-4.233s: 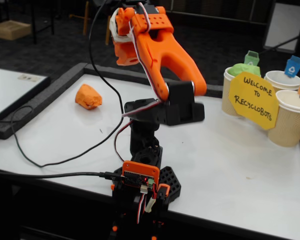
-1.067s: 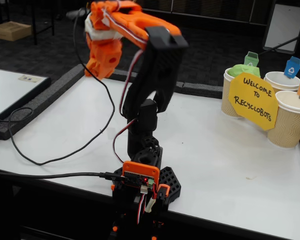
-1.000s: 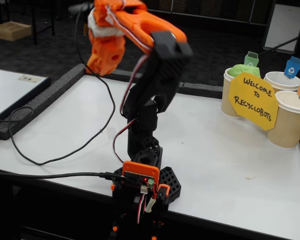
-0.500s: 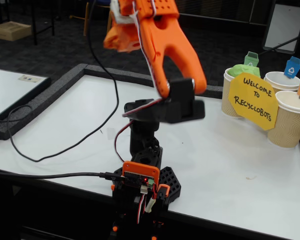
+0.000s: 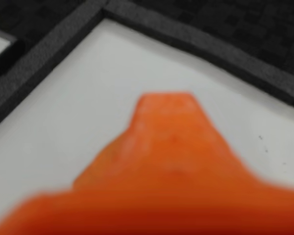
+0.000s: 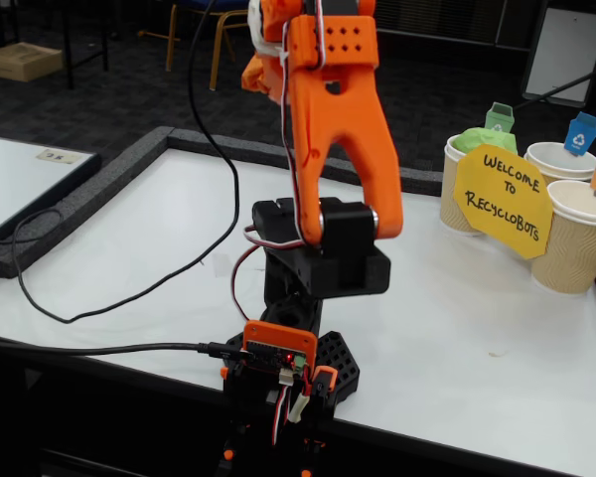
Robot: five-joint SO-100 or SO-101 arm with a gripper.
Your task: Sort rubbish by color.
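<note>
Crumpled green paper wad point(image 6: 480, 140) sits in the leftmost paper cup point(image 6: 459, 194).
Orange fills the wrist view (blurred); the gripper is nearly closed, most likely holding something.

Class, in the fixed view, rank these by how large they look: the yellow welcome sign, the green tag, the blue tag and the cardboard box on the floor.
1. Yellow welcome sign
2. Cardboard box, far off, so its true size is unsure
3. Green tag and blue tag look alike
</note>
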